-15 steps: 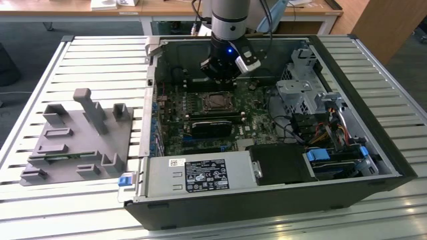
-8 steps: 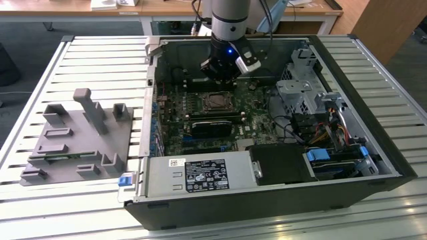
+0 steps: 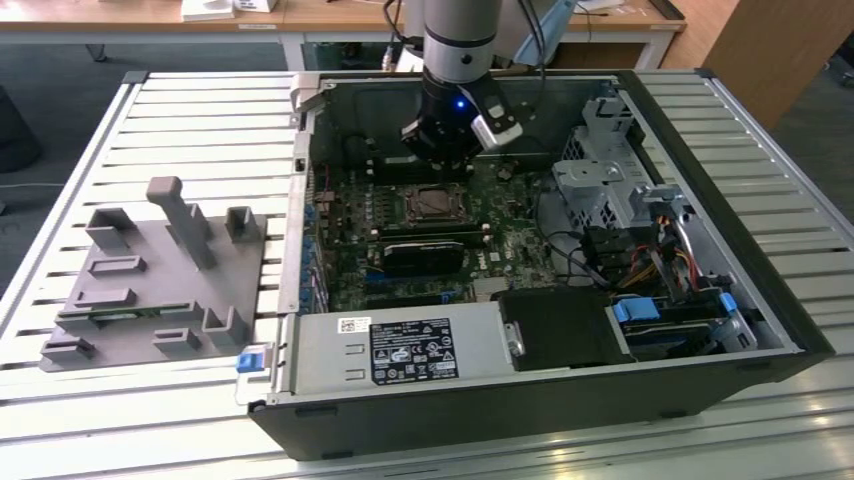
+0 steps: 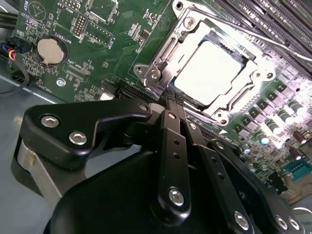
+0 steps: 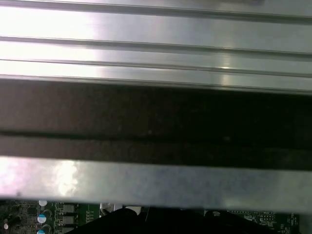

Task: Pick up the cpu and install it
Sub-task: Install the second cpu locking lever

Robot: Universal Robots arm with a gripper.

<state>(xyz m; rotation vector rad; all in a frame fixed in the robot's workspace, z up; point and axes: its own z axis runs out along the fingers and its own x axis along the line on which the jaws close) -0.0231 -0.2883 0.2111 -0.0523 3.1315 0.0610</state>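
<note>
Cpu (image 4: 210, 72), silvery square, seated flat

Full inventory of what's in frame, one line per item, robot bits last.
cpu: 1, silvery-grey, seated in the socket on the motherboard, second wrist view.
socket: 1, dark with a metal frame, mid-motherboard.
motherboard: 1, green, inside the case.
computer case: 1, black, open, lying on the table.
power supply: 1, grey with a black label, near edge of the case.
coin cell: 1, silver, on the motherboard.
grey tray: 1, on the table at the exterior view's left.
table: 1, silver, slatted.
gripper: 1, black, fingertips together beside the socket.
</note>
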